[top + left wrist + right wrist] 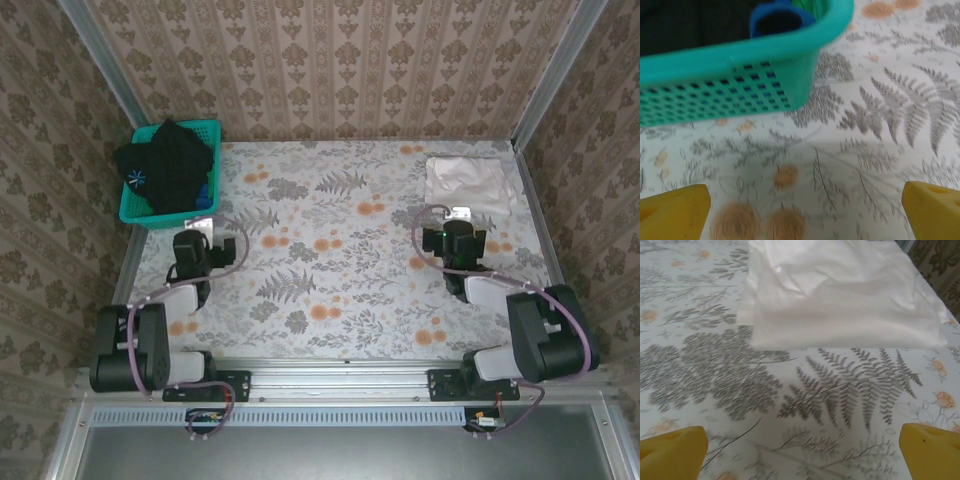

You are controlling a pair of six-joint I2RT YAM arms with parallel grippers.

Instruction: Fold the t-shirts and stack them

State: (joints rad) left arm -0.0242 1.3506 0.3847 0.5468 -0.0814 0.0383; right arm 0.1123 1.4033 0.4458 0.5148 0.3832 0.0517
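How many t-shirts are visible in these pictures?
At least 3: a folded white t-shirt far right on the table, a black shirt and some blue and green cloth in the teal basket; more may hide beneath.

Dark garments (168, 160) in basket (150, 217) indistinct.

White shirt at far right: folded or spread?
Folded. The white shirt lies as a compact layered rectangle, stacked edges showing along its near side.

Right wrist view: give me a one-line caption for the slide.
Open right gripper facing a folded white t-shirt that lies on the fern-print tablecloth.
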